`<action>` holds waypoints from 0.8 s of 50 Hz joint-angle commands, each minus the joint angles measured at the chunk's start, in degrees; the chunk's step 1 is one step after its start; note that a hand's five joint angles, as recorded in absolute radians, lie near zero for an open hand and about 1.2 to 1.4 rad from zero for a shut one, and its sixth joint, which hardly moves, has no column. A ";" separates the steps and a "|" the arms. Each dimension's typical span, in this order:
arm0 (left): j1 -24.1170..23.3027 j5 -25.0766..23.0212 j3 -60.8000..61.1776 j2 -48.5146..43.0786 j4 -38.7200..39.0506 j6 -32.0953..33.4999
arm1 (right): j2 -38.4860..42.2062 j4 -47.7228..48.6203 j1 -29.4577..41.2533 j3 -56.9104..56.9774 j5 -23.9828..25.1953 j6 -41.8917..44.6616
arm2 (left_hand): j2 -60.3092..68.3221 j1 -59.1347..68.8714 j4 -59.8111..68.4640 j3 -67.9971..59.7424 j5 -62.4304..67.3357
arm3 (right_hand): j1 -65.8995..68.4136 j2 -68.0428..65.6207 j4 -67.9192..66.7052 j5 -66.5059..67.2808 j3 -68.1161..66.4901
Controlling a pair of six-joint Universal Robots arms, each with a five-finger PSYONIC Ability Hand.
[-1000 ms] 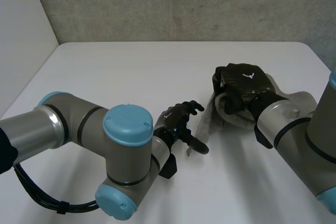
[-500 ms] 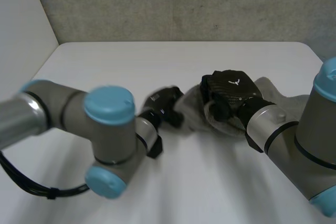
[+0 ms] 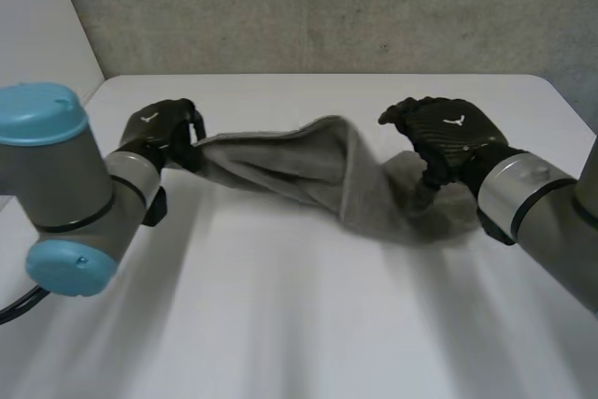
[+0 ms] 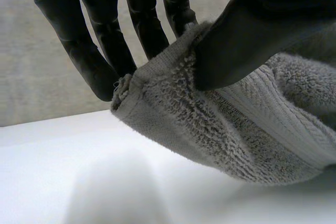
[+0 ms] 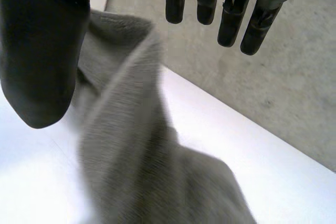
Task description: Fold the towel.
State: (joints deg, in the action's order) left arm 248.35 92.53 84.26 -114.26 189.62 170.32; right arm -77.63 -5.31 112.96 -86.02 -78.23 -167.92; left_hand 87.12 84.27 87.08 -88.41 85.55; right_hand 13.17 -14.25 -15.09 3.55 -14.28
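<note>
My left hand [image 3: 161,133] pinches the towel [image 3: 290,170] edge between fingers [image 4: 100,61] and thumb, rest bunched on the tabletop [image 3: 308,324] under the right hand [image 3: 447,133], its fingers spread, holding nothing; I'd expect any pull to drag it twisted

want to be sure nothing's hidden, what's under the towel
Under the towel only the white table shows, where the left hand pinches a corner up. Beneath the bunched end lying by the right hand, anything is covered.
</note>
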 commanded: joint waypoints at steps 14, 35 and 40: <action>8.29 -4.99 7.67 4.31 0.05 0.01 | 10.38 -1.29 -3.97 0.68 -0.08 6.38 | -7.12 -4.27 -7.08 8.41 -15.55 | -2.24 3.33 4.16 -2.62 3.35; 7.50 -5.08 7.59 4.66 0.75 0.01 | 21.64 5.75 -3.62 7.19 -1.23 11.04 | -7.12 -4.27 -7.08 8.41 -15.55 | 66.83 -65.75 -64.91 66.45 -65.72; 7.94 -5.52 6.79 8.70 0.57 0.01 | 5.12 6.36 -3.36 7.10 0.62 8.84 | -7.12 -4.27 -7.08 8.41 -15.55 | 66.83 -65.75 -64.91 66.45 -65.72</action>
State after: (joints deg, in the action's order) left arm 255.96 87.45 91.79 -109.25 190.33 170.33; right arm -57.68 0.26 109.39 -78.88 -79.06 -156.70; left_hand 87.12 84.27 87.08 -88.43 85.55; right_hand 75.20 -75.29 -76.52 65.54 -75.10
